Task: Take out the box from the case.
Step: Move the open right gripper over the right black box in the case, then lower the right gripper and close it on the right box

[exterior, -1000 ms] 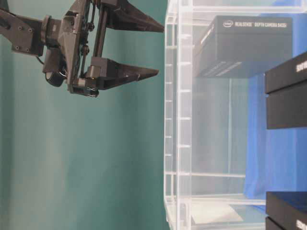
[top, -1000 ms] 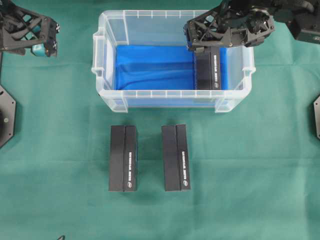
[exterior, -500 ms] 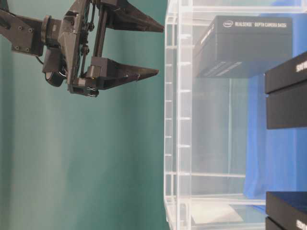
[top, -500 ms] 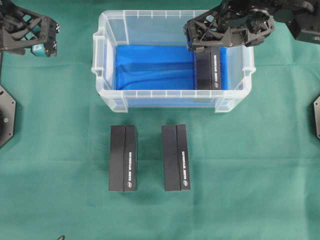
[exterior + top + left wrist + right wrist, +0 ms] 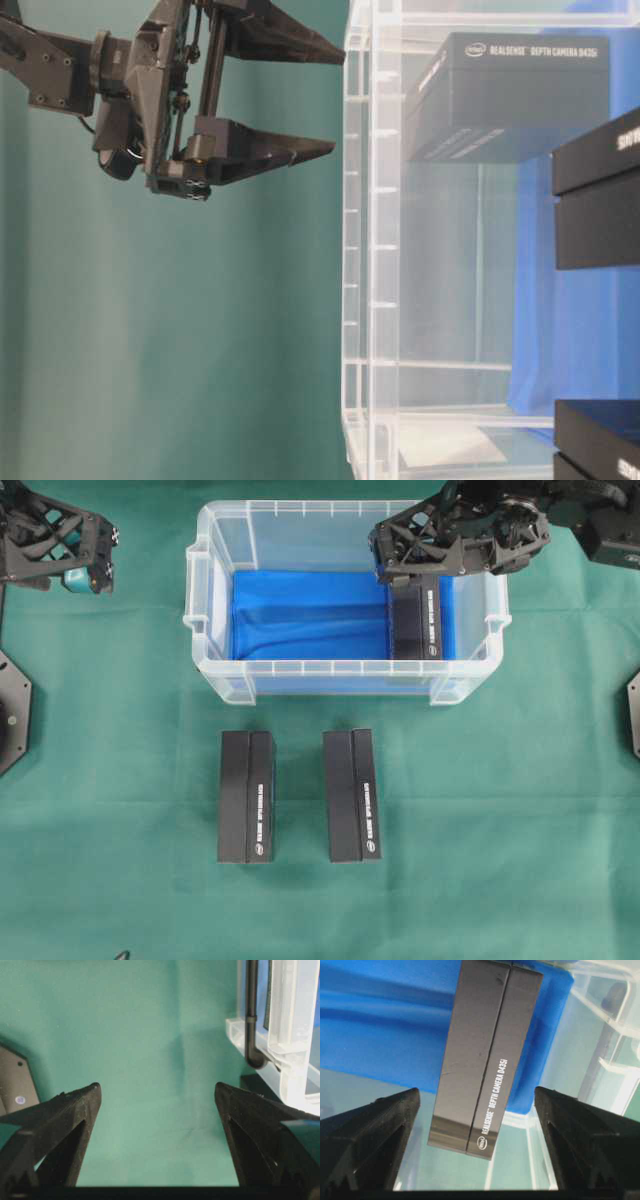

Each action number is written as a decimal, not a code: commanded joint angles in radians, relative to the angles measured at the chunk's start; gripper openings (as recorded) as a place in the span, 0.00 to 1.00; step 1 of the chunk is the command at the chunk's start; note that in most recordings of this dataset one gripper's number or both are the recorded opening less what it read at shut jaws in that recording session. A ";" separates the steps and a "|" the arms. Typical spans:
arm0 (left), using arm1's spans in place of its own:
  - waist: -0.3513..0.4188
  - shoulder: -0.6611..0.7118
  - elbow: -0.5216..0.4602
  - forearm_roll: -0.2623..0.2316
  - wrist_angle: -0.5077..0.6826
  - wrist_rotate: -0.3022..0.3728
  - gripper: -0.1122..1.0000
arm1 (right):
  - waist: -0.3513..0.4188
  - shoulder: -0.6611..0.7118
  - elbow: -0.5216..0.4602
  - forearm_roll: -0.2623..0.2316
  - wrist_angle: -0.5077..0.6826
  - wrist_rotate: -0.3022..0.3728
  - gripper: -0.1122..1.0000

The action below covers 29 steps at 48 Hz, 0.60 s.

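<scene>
The right gripper (image 5: 400, 575) is held wide open above the case (image 5: 215, 665), nothing clasped between its jaws. The RealSense box (image 5: 417, 620) (black, on the blue lining (image 5: 310, 615)) lies at 3 o'clock inside. The left gripper (image 5: 105, 555), also spread open, is seen at 9 o'clock outside.

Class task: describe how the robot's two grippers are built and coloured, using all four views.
Both are matte black. The left gripper has an open lattice frame with a teal part beneath it. The right gripper has the same truss-like frame. Its fingers are long black wedges tapering to points, with small screws showing at the base. In the wrist views the fingers look like dark triangular slabs.
</scene>
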 commanded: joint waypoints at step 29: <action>0.002 -0.009 -0.018 -0.002 0.002 0.000 0.91 | 0.002 0.034 0.075 -0.002 -0.127 0.017 0.92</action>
